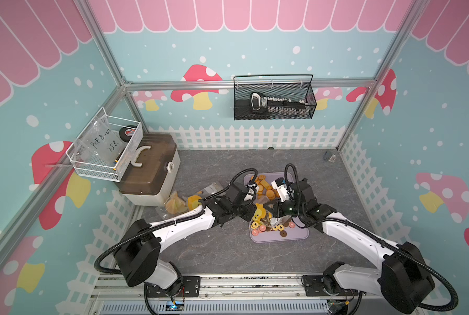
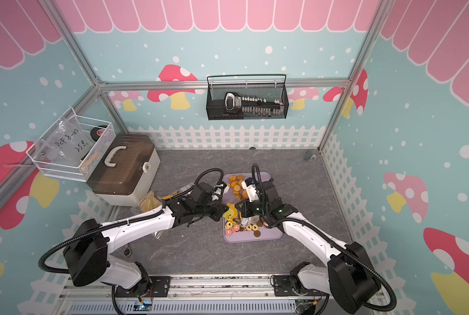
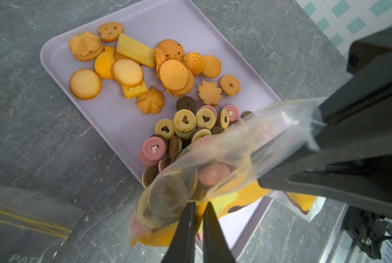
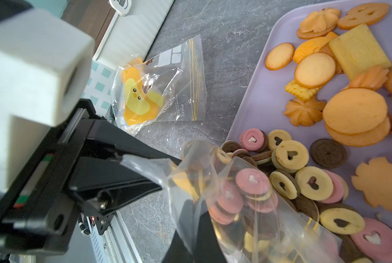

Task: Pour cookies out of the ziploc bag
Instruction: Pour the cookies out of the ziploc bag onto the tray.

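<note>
Left gripper and right gripper each clamp the bag, stretched crosswise over the tray's near end, its mouth facing down onto the heaped cookies.

A tray is set at the middle of the worktop. Cookies are spread over its far and near ends, and a ziploc bag is held over the near end. A second bag is laid left of the tray, just before a lidded box.
</note>
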### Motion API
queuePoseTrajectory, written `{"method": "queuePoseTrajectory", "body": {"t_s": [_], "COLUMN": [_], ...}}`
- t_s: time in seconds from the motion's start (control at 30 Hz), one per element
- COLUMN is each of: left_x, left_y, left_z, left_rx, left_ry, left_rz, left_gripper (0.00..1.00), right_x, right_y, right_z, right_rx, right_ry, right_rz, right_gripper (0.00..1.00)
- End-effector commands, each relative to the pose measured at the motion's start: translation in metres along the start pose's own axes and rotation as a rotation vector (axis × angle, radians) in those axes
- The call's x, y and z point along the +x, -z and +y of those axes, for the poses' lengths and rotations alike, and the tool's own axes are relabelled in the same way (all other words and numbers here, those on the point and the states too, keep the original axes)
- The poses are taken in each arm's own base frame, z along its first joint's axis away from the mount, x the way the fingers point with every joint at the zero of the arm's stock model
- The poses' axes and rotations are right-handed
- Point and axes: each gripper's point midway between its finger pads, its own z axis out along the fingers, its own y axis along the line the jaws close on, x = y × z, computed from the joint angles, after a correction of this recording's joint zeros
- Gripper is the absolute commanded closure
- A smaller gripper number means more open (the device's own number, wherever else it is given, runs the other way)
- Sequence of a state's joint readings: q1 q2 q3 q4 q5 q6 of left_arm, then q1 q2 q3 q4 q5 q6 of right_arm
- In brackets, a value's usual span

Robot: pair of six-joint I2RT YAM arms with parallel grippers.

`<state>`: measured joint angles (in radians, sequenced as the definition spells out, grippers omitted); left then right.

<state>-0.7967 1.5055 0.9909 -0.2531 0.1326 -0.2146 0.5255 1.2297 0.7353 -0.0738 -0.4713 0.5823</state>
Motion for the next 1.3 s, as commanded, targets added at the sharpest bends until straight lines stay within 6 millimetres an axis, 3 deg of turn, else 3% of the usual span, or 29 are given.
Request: {"method": "queuePoseTrajectory", "body": {"t_s": [0.0,0.43,0.77,1.1,1.27], "left_x": [-0.016,-0.04,-0.064,-0.069,-0.067], "left_y": [0.003,0.022,0.041,0.027,0.02], "left_z": [-0.005,-0.01,-0.032,-0.061,-0.056], "left_rx": [0.017,0.007,0.011,0.031,0.008], "left_ry": [-0.021,-0.025,-0.075,-0.115,-0.108], "left_rz": [-0.037,-0.072,-0.091,-0.073,-0.062], "left_gripper": [1.0,1.0,1.0,1.0,0.99], "right_x": [-0.002,-0.003,0.005,0.019,0.02], "right_y": [0.002,0.012,0.025,0.04,0.046], "right_z": [0.001,0.004,-0.006,-0.032,-0.037], "right_rx": [-0.014,-0.029,0.004,0.133,0.147], "right_ry": [-0.001,-0.007,-0.026,-0.055,-0.058], "right_rz": [-0.019,-0.075,-0.117,-0.131,-0.148], "right_gripper": [1.0,1.0,1.0,1.0,1.0]}}
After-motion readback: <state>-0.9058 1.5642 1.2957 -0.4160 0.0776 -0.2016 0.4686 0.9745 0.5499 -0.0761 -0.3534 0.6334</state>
